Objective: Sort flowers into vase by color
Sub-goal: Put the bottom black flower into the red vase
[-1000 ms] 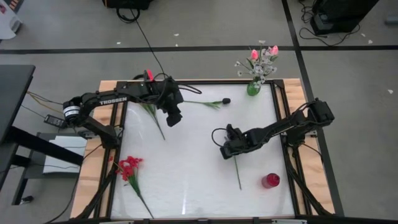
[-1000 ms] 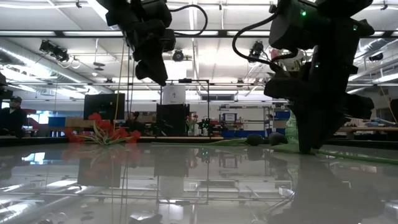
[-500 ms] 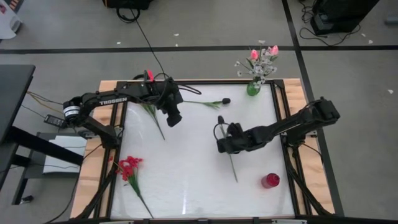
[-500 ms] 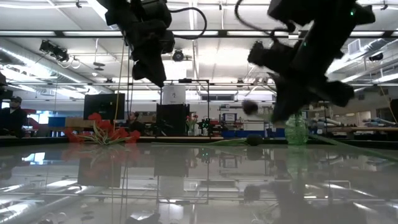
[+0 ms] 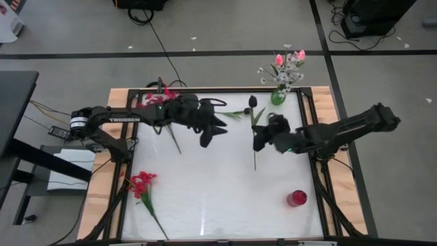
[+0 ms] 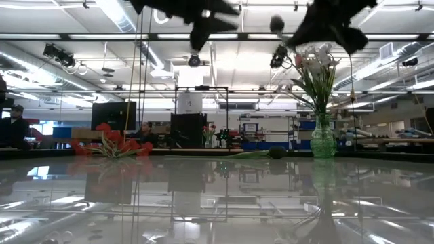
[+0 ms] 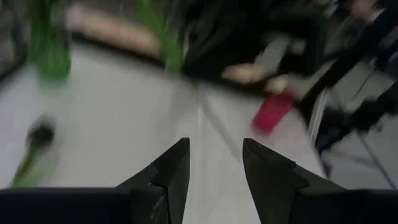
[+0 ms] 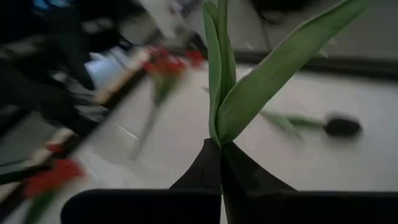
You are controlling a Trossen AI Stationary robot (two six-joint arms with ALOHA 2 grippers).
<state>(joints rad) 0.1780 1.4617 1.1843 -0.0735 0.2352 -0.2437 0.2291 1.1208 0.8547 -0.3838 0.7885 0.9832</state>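
Observation:
My right gripper (image 5: 261,139) is high over the table's far middle and shut on a dark-budded flower, whose bud (image 5: 252,100) points toward the far edge. The low view shows the bud (image 6: 276,24) high up. My left gripper (image 5: 208,131) hovers open to its left and touches nothing. A second dark-budded flower (image 5: 239,113) lies on the table by the far edge. A red cluster flower (image 5: 142,183) lies near the left edge. A green vase (image 5: 278,98) at the far right corner holds pink tulips and white sprays. My right gripper pinches the dark-budded flower's green stem (image 8: 221,146) between its two fingers, just below the leaves (image 8: 261,81), about mid-length. The fingers come from the table's right and lie across the stem. The flower is lifted clear, with its stem end (image 5: 255,166) trailing toward the near edge.
A small red vase (image 5: 297,199) stands near the right edge, toward the near side. Another green stem (image 5: 169,133) lies under my left arm, with red bloom (image 5: 153,101) by the far-left corner. A dark frame (image 5: 308,116) borders the white tabletop.
My right gripper has risen from the tabletop and moved toward the far edge, carrying the dark-budded flower, which was lying on the table and is now lifted clear. My left gripper has swung rightward toward the table's middle and risen.

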